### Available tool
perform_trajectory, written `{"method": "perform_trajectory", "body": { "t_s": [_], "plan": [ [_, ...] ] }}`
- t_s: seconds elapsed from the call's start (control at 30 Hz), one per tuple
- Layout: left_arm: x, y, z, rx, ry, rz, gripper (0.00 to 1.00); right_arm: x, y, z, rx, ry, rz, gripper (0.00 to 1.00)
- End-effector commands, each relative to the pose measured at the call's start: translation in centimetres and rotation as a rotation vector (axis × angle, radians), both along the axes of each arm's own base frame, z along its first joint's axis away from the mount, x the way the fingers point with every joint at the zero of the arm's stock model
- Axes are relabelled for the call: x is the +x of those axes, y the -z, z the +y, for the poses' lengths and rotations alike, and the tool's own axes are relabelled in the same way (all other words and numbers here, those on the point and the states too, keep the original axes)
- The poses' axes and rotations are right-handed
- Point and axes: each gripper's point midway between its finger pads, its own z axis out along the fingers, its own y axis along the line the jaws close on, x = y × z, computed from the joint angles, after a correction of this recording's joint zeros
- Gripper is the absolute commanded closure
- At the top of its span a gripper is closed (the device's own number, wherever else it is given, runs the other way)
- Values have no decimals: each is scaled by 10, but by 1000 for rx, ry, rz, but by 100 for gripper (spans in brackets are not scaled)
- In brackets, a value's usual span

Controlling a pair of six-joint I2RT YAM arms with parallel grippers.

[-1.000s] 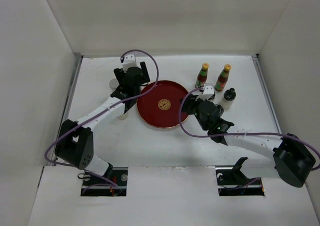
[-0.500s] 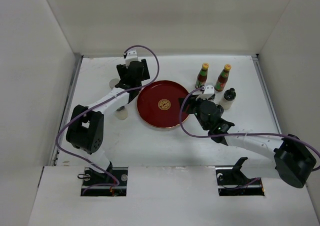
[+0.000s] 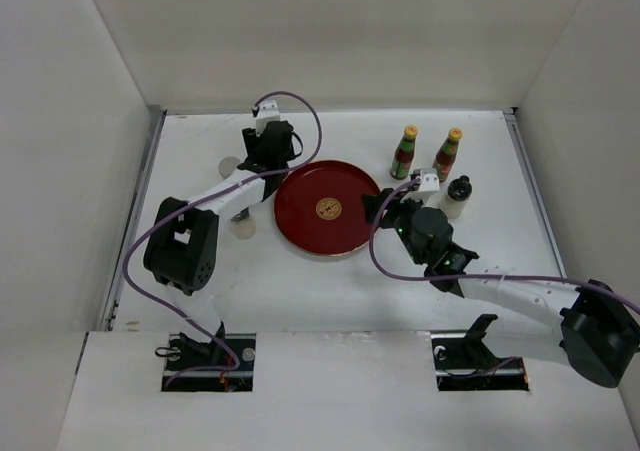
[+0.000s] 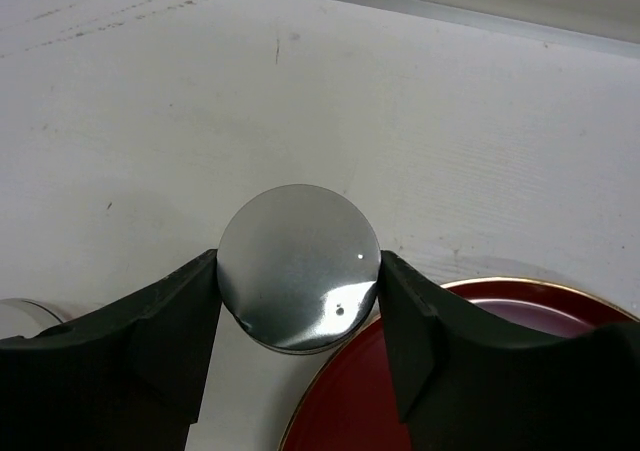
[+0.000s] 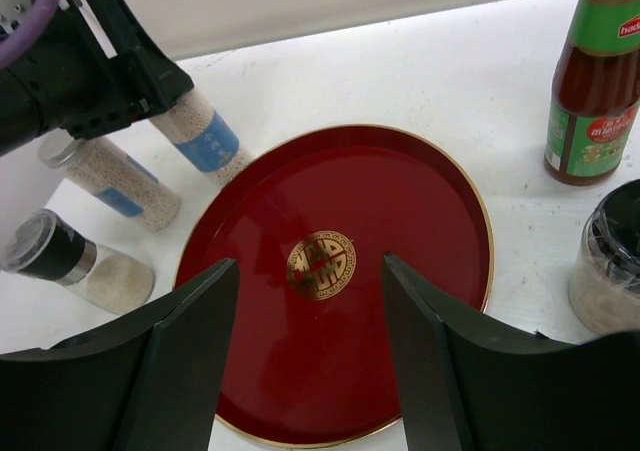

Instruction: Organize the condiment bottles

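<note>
The grey-lidded cylinder [image 4: 298, 261], filled with white grains and wrapped in a blue label, is shown clamped by its round metallic lid between the two black fingers of the left gripper [image 4: 298, 296], both pads pressed against the lid's sides. The bottle is held just beside the far-left rim of the red tray [image 5: 400, 201]; whether its base rests on the white table [image 3: 330, 291] cannot be told. The left arm is stretched forward from its base, its wrist pointed mostly forward at the bottle.

A second cylinder [image 5: 105, 176] with the same blue label and a black-collared shaker [image 5: 70, 261] of white grains are seen on the table near it, left of the tray and apart from the rim. Across the tray, a red sauce bottle [image 3: 404, 151] with a green label and yellow cap is pictured upright at the far right beside a twin bottle [image 3: 446, 154], with a black-capped shaker [image 5: 612, 256] just nearer and to the right.

The right gripper [image 5: 308, 266] is held at the tray's right side and aimed across it, its fingers spread wide with nothing between them and the tray's gold centre mark [image 5: 320, 264] framed in the gap. The right arm is bent low across the table from its base, its wrist turned toward the tray.
</note>
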Motion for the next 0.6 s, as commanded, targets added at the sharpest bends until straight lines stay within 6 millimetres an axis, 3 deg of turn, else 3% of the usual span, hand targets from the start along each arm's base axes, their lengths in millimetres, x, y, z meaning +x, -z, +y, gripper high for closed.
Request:
{"method": "perform_trajectory", "body": {
  "t_s": [0.0,0.2,0.3,0.43,0.57],
  "plan": [
    [4,-60,-2,-55,-10,-142,60,1,-25,-1,71,-4,-65,35],
    [-33,-141,-12,-121,34,-321,63,2,-22,2,64,-14,-59,35],
    [-51,-168,-16,-151,59,-386,63,2,-21,0,68,-6,-57,35],
    [-67,-162,-38,-184,127,-372,63,3,-24,-12,87,25,-63,35],
    [-75,-132,-64,-196,180,-319,63,9,-19,-30,116,75,-55,35]
  ]
}}
